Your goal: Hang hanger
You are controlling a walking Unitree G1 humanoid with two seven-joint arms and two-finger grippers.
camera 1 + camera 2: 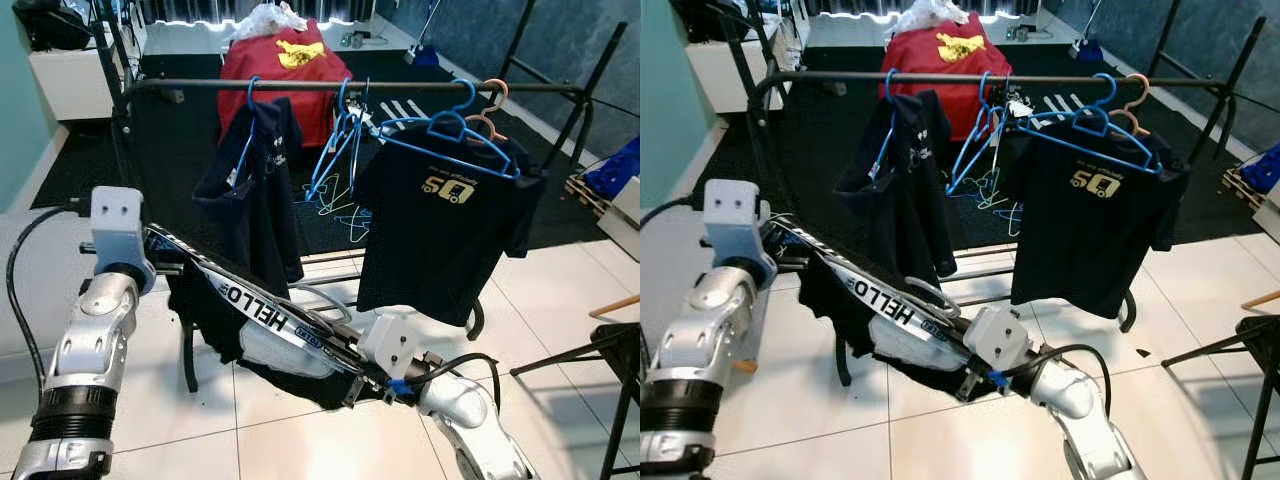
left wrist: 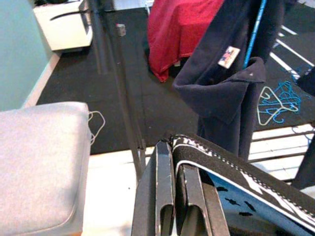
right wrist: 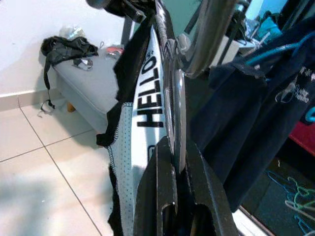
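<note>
Below the black clothes rail (image 1: 350, 86), well short of it, hangs the job in hand: a black-and-white garment printed HELLO (image 1: 262, 312), stretched on its hanger between the two arms. Largest first: the rail is already crowded, a dark shirt (image 1: 255, 170) on one blue hanger, a bunch of empty blue hangers (image 1: 340, 140) mid-rail, and a dark T-shirt (image 1: 440, 225) beyond. The open stretch nearest the rail's left bend looks like the spot to aim for. Left end effector (image 2: 170, 196) is pressed together on the garment's edge; right end effector (image 3: 172, 187) pinches the hanger's metal wire. To do this well, both arms should rise together, keeping it level, then tip the hook over the rail. Helpfully, the hanger's hook is easy to make out, clear of the fabric.
</note>
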